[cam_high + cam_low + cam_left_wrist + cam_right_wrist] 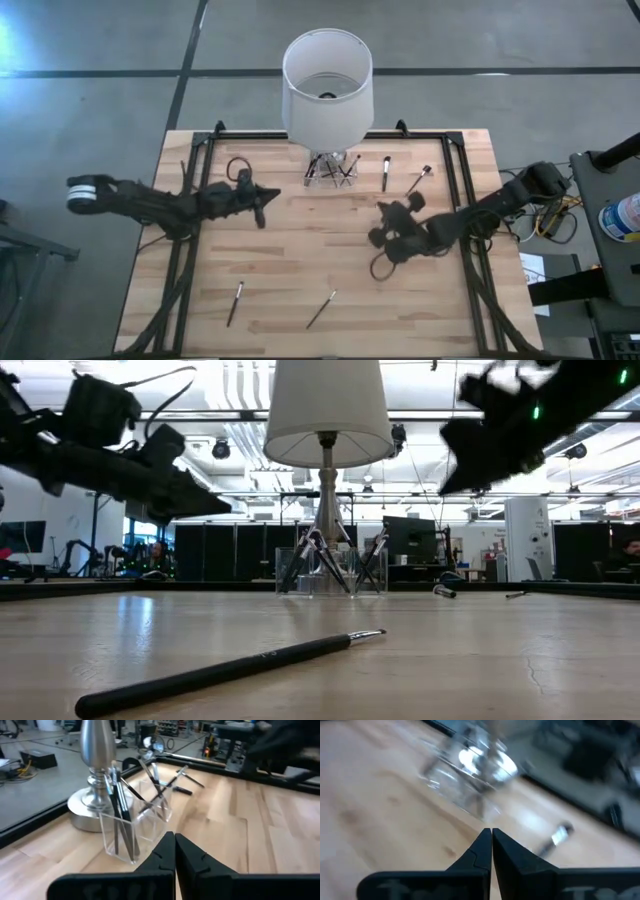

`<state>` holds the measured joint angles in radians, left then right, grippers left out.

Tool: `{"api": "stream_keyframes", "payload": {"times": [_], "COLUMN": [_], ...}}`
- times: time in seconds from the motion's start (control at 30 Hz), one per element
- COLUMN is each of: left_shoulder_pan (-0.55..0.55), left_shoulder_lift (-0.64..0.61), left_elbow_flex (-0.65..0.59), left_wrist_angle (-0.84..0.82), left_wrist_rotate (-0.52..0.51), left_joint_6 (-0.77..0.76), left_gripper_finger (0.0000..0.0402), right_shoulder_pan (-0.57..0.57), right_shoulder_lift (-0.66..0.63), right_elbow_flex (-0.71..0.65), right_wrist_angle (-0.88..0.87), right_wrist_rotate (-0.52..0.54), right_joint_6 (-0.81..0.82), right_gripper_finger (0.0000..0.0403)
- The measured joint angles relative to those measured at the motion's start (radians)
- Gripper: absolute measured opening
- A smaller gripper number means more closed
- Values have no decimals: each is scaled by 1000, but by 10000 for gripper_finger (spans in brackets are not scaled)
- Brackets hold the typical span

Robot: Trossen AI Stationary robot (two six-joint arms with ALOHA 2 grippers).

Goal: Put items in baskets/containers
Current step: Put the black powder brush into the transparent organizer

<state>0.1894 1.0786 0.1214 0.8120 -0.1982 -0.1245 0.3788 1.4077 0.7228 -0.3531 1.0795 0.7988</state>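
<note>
A small clear container (332, 170) stands at the table's far middle, in front of the lamp's foot, with several thin dark brushes leaning in it (120, 815). Two more brushes (386, 172) (419, 180) lie flat on the table just right of it. Another two (235, 302) (321, 309) lie near the front edge; one of those shows close up in the low view (230, 670). My left gripper (262, 212) hovers shut left of the container, with nothing in it (174, 836). My right gripper (385, 212) hovers shut at centre right, also holding nothing (491, 831).
A lamp with a large white shade (327, 85) and a silver foot (97, 795) stands at the far edge right behind the container. A black frame (455, 190) runs along the table's sides. Bare wood lies between the two arms and the front brushes.
</note>
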Motion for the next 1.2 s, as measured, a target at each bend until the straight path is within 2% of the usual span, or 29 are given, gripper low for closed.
{"api": "stream_keyframes", "payload": {"times": [0.13,0.23,0.3,0.5,0.63,0.77,0.83,1.2], "left_shoulder_pan": [-24,-39,-46,-63,-63,-63,-63,-63], "left_shoulder_lift": [-31,-34,-32,-32,-32,-32,-32,-32], "left_elbow_flex": [-29,-43,-54,-83,-87,-90,-90,-92], "left_wrist_angle": [1,1,0,-6,-7,-6,-9,-24], "left_wrist_rotate": [1,2,3,3,3,3,3,3], "left_joint_6": [-9,-25,-32,-39,-40,-42,-44,-53], "left_gripper_finger": [0,0,0,0,0,0,0,0], "right_shoulder_pan": [-113,-231,-316,-506,-569,-624,-666,-854], "right_shoulder_lift": [-6,-6,-7,-32,-48,-49,-46,-38], "right_elbow_flex": [-79,-122,-139,-167,-162,-154,-154,-136], "right_wrist_angle": [-60,-59,-59,-52,3,127,185,229], "right_wrist_rotate": [-70,-177,-260,-391,-431,-443,-482,-616], "right_joint_6": [246,324,324,328,301,242,207,98], "right_gripper_finger": [8,8,8,25,47,76,91,162]}}
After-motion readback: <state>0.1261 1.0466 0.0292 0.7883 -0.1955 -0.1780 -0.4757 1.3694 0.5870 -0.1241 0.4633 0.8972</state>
